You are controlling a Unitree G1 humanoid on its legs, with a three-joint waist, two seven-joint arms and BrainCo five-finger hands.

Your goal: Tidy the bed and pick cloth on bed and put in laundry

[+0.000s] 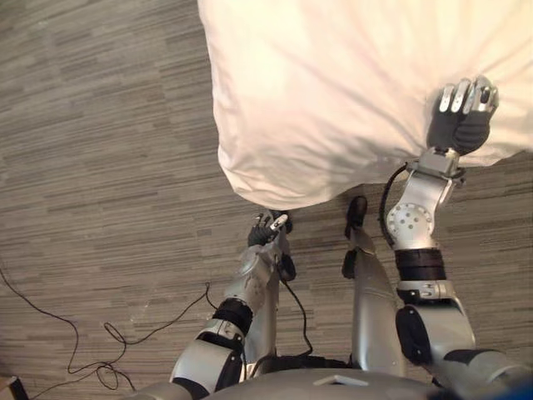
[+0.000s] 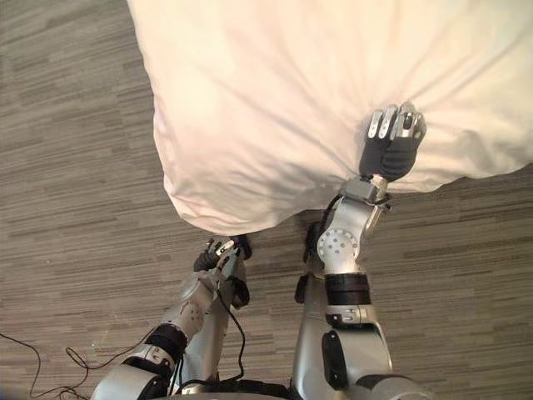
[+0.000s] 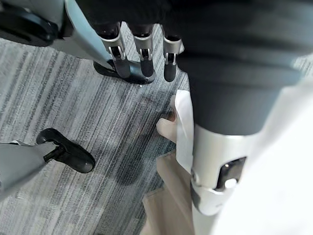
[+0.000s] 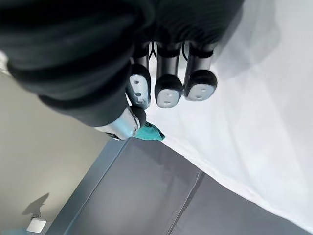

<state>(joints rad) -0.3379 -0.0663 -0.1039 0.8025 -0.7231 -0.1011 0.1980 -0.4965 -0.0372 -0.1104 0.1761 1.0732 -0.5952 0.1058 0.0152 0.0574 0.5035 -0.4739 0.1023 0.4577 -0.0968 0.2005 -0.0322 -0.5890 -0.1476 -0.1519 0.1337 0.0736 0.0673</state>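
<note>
From the head, the right hand [image 1: 463, 104] sits on the near edge of the white duvet [image 1: 333, 92]; the left hand [image 1: 268, 227] hangs just below its corner. Left wrist view: fingers [image 3: 142, 56] loose, empty. Right wrist view: fingers [image 4: 168, 90] clenched around a small teal cloth.

Right hand [image 1: 462, 112] forward, fingers curled — left hand [image 1: 268, 229] low, relaxed.

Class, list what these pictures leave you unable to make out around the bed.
White puffy duvet: eye views, its far spread cut off by the top and right edges.
Small teal cloth: right wrist view, mostly hidden in the right robot hand; exact kind unidentifiable.
Bed frame: eye views, covered by the overhanging duvet.
</note>
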